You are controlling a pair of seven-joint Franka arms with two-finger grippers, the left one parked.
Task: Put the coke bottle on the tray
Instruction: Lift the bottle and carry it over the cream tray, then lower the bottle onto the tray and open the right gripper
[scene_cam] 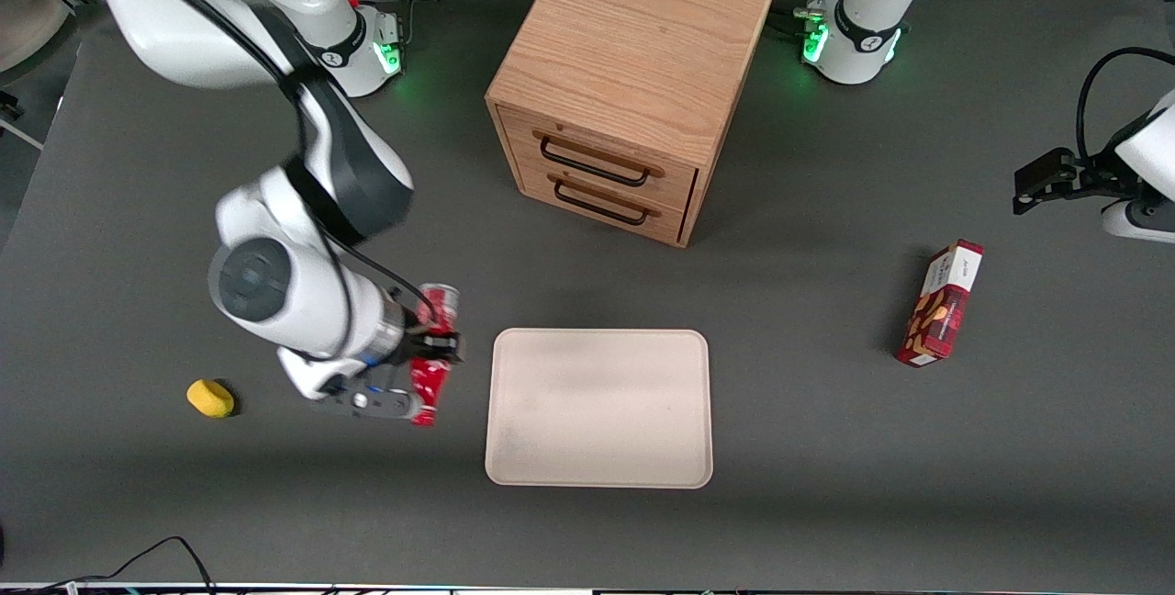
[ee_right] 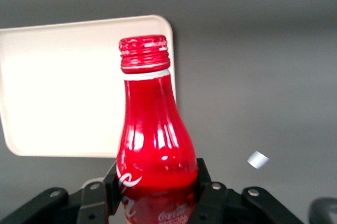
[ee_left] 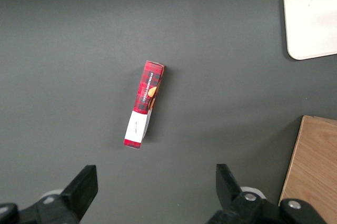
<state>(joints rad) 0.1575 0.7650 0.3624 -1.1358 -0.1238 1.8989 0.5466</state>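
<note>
Nearest your front camera lies the tray [scene_cam: 598,409], flat on the dark table [scene_cam: 826,503] and bare. Just beside it, toward the working arm's end, your gripper [scene_cam: 431,344] has its fingers clamped on the coke bottle [scene_cam: 433,354], gripping the body at the white lettering. From the wrist camera you see the bottle [ee_right: 154,145] pinned between the two fingers [ee_right: 206,187], its red cap [ee_right: 144,53] pointing away over the tray's rounded corner [ee_right: 158,24]. You also have a yellow lump [scene_cam: 210,398] near the arm, a wooden two-drawer cabinet [scene_cam: 624,81] farther from the camera than the tray, and a red snack box [scene_cam: 940,304] toward the parked arm's end.
</note>
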